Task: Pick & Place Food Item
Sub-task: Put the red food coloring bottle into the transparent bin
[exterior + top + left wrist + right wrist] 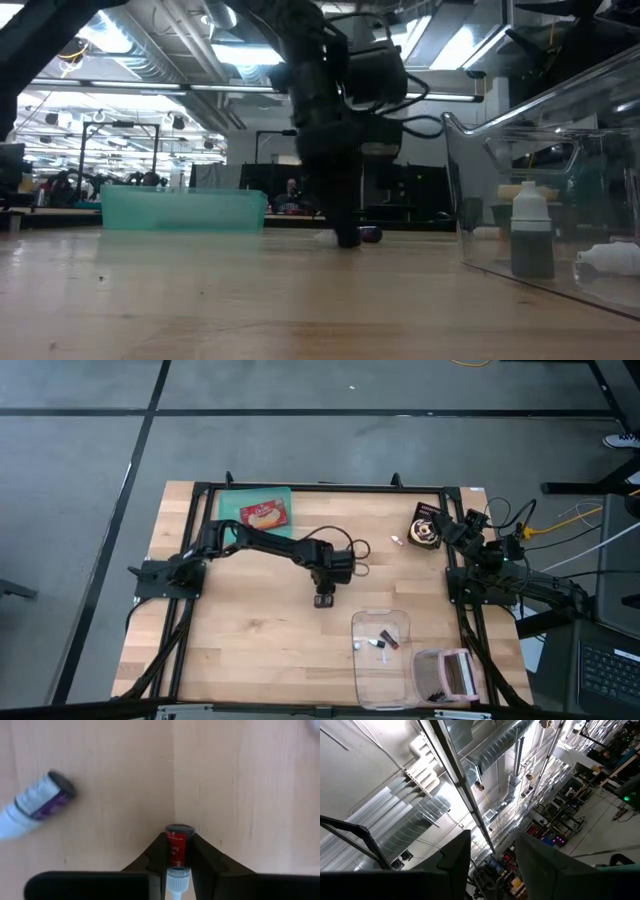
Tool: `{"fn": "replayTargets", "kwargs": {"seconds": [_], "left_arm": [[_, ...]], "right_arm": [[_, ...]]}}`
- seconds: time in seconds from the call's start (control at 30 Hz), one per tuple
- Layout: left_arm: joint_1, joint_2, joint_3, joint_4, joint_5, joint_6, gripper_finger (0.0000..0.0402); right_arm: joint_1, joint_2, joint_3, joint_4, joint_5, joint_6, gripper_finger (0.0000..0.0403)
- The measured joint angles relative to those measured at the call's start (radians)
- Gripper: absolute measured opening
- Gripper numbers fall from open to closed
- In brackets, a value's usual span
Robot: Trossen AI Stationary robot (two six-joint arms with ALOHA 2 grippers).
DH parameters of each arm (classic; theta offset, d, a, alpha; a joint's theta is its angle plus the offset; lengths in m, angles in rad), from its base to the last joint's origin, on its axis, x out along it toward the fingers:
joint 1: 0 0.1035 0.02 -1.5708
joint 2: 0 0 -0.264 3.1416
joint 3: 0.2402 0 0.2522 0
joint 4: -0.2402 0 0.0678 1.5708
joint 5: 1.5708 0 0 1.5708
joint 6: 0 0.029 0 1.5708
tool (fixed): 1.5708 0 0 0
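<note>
Left gripper [178, 865] clamped on small red-label tube [177, 845], down at tabletop; lift + drop into clear bin [371, 682] pending; right gripper [492, 857] parked, fingers apart

Wooden table [250, 630], teal tray [232, 505] holding a red packet [264, 515], flat black box [426, 531], small clear bin

Wood table [250, 650] – green tray [232, 507], clear bin [362, 665], small tubes [37, 802].
</note>
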Motion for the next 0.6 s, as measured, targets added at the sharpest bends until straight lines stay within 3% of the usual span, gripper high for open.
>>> {"fn": "replayTargets", "kwargs": {"seconds": [0.2,0.33,0.6], "left_arm": [[0.079,-0.024,-0.007,0.189,0.199,-0.234,0.0046],[0.143,-0.093,-0.005,0.514,0.283,-0.374,0.0046],[0.239,-0.193,-0.003,1.314,0.308,-0.628,0.0046]], "right_arm": [[0.0,0.0,0.0,0.0,0.0,-0.006,0.0155],[0.0,0.0,0.0,-0.004,-0.008,0.0,0.0155],[0.0,0.0,0.0,-0.003,-0.038,0.0,0.0155]]}}
